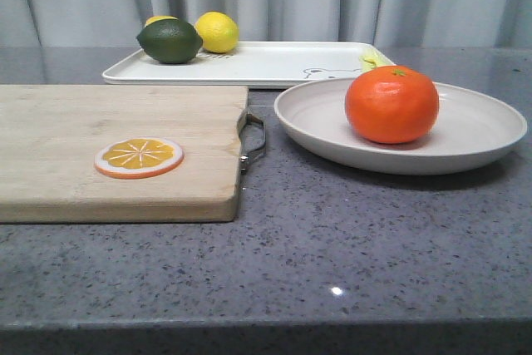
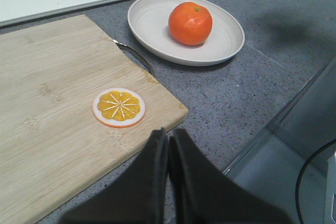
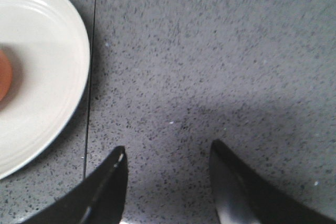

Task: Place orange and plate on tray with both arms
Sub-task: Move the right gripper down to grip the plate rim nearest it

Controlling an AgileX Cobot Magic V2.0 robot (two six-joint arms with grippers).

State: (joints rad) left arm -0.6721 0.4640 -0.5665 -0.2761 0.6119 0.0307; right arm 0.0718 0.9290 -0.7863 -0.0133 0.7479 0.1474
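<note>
The orange (image 1: 391, 103) sits in the off-white plate (image 1: 474, 135) at the right of the table, just in front of the white tray (image 1: 274, 64). In the left wrist view the orange (image 2: 190, 23) rests in the plate (image 2: 152, 22), beyond the cutting board. My left gripper (image 2: 168, 134) is shut and empty, above the board's near corner. My right gripper (image 3: 167, 150) is open and empty over bare counter beside the plate's rim (image 3: 58, 77); a sliver of the orange (image 3: 4, 75) shows. Neither gripper shows in the front view.
A wooden cutting board (image 1: 83, 122) with an orange slice disc (image 1: 139, 157) lies at the left, its metal handle (image 1: 253, 140) close to the plate. A dark green lime (image 1: 169, 41) and a yellow lemon (image 1: 217, 32) sit on the tray's far left.
</note>
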